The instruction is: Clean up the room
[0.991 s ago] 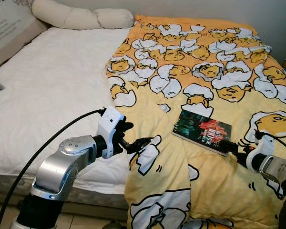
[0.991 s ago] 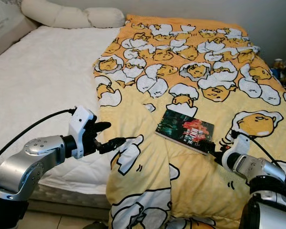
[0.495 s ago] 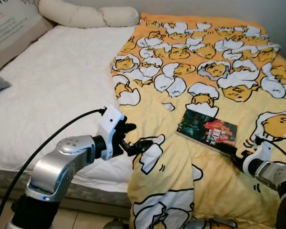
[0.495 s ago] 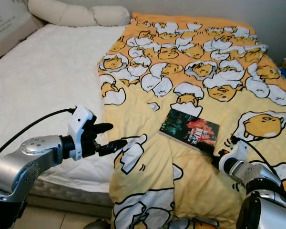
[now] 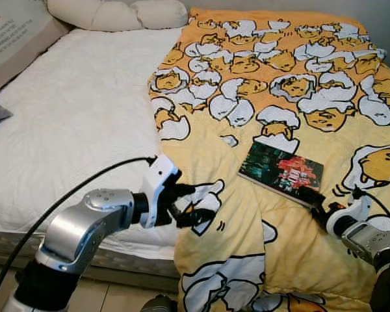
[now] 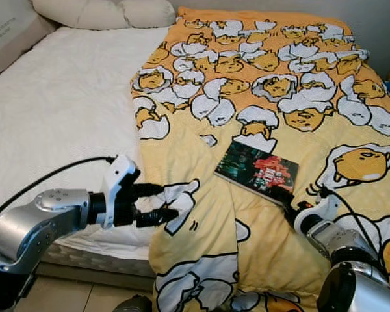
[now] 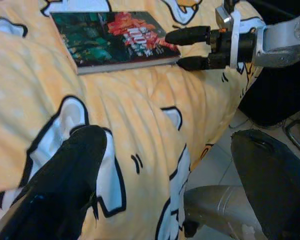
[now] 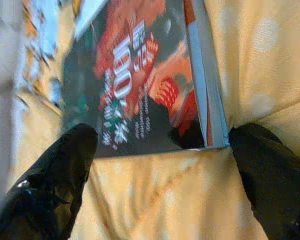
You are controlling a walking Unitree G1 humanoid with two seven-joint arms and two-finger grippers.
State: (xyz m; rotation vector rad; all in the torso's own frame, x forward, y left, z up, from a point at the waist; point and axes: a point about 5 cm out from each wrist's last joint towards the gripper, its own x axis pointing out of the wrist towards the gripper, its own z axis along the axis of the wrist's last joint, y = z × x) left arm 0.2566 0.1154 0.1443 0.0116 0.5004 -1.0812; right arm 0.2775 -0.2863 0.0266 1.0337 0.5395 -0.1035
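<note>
Our left gripper (image 5: 194, 207) sits w/ jaws spread at the yellow blanket (image 5: 299, 104) edge; right gripper (image 5: 314, 200), jaws released, straddles the book (image 5: 281, 173) corner on the bed (image 5: 71, 123).

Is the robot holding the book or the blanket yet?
Nothing is held. The right gripper is open, one finger either side of the book's near corner, not closed on it. The left gripper is open at the blanket's edge, gripping nothing.
</note>
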